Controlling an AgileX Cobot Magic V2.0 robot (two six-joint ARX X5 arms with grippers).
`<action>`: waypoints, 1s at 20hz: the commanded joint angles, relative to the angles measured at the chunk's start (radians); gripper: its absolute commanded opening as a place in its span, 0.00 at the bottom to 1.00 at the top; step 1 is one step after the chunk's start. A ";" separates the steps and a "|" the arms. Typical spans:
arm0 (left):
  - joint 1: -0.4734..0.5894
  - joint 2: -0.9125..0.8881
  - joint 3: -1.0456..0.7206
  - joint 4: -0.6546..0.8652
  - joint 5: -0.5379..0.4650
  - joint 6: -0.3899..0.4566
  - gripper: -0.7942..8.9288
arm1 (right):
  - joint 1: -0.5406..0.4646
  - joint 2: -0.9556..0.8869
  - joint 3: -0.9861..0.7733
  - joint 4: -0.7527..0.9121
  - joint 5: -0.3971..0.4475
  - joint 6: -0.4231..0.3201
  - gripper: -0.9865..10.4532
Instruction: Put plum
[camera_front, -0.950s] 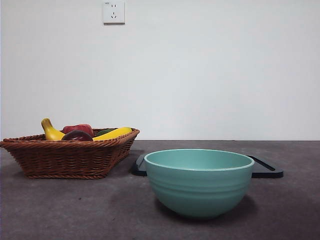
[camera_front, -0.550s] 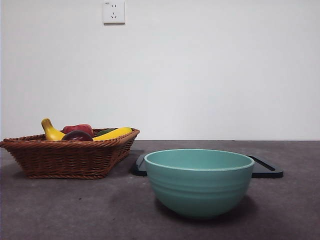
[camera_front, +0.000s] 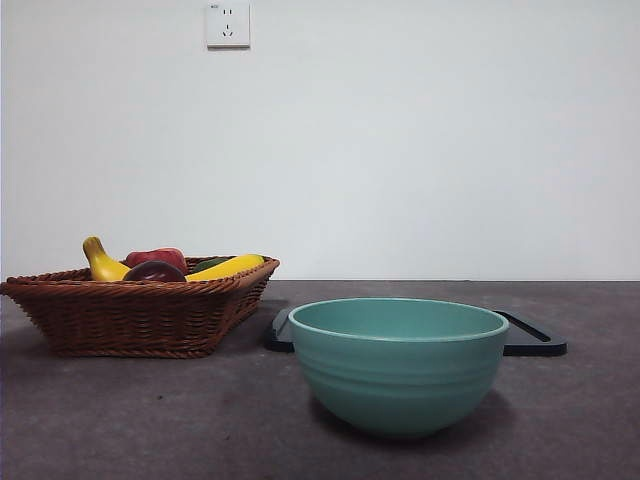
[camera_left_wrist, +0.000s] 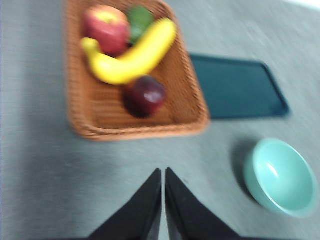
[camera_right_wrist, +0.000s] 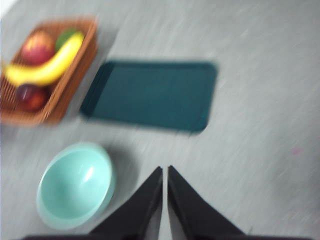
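Brown wicker is seen at the left of the front view, where a basket (camera_front: 140, 318) stands on the grey table (camera_front: 150, 420). The plum (camera_front: 155, 271) shows as a dark dome just above the basket's rim, in front of a red apple (camera_front: 156, 257) and between the ends of a yellow banana (camera_front: 228, 266). A teal bowl (camera_front: 398, 364) stands near and large at the centre, with a dark tray (camera_front: 530, 338) lying flat behind it. A white wall socket (camera_front: 227, 24) is fixed high on the wall. No arm is seen in this view.

In the left wrist view, which is blurred, the left gripper (camera_left_wrist: 163, 172) is held above bare table with its jaws pressed together and nothing between them. The plum lies inside the basket beside the banana, with the apple and a green fruit (camera_left_wrist: 138, 20) at the basket's far end. The tray and the bowl lie apart from the basket.

In the right wrist view, also blurred, the right gripper (camera_right_wrist: 164, 170) is likewise clenched on nothing, over the table near the bowl. The plum is seen in the basket's near corner.
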 joint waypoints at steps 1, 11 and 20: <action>-0.018 0.053 0.060 -0.033 0.047 0.077 0.09 | 0.033 0.056 0.040 -0.054 -0.011 -0.063 0.09; -0.061 0.100 0.089 -0.083 0.065 0.121 0.12 | 0.116 0.114 0.048 -0.095 -0.011 -0.085 0.11; -0.061 0.100 0.089 -0.085 0.066 0.112 0.57 | 0.116 0.114 0.048 -0.095 -0.014 -0.084 0.42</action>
